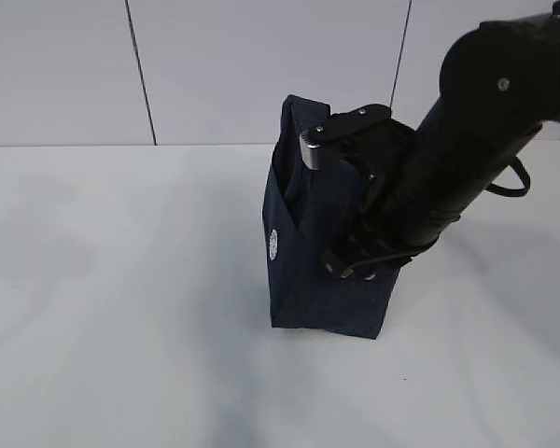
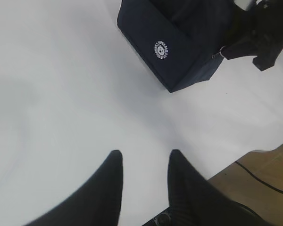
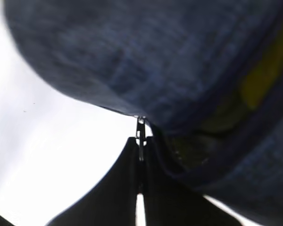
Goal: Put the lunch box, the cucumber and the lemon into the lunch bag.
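Note:
The dark navy lunch bag (image 1: 308,271) stands upright in the middle of the white table. It also shows in the left wrist view (image 2: 179,52). My right arm (image 1: 467,140) reaches down over the bag's top. My right gripper (image 3: 141,141) is shut on the silver zipper pull (image 3: 141,128) at the edge of the bag fabric (image 3: 146,56). Something yellow (image 3: 262,80), seemingly the lemon, shows through the bag's opening, with a dark green patch (image 3: 212,127) beside it. The lunch box is hidden. My left gripper (image 2: 145,155) is open and empty above the bare table, in front of the bag.
The white table (image 2: 61,94) ends at the lower right of the left wrist view, where wooden floor (image 2: 269,165) and a black cable show. A white panelled wall (image 1: 215,65) stands behind the table.

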{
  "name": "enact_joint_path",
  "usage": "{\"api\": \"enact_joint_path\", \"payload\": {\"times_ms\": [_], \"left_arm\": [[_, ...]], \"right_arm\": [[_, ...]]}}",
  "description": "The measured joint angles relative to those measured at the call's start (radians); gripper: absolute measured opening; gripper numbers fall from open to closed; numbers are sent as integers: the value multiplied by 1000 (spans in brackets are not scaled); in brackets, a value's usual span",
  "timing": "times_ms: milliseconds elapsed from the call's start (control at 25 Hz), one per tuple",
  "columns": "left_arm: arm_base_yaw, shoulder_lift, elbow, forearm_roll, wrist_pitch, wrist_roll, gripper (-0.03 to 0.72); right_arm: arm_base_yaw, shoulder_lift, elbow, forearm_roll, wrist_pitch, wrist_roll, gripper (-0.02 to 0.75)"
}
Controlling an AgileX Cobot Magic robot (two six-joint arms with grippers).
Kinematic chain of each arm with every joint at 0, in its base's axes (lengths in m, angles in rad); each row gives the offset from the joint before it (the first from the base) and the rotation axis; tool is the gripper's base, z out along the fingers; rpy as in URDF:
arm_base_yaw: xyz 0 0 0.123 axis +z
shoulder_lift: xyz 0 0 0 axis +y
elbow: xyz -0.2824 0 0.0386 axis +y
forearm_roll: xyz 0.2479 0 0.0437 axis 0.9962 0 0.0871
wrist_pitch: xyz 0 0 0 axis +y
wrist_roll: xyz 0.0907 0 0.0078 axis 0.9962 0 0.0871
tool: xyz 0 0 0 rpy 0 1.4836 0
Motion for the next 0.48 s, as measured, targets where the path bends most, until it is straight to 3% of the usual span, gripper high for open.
{"api": "enact_joint_path", "payload": {"times_ms": [480], "left_arm": [[0,0,0,-5,-47,0,235]], "right_arm": [[-1,0,-162,-29,204,-151,8]]}}
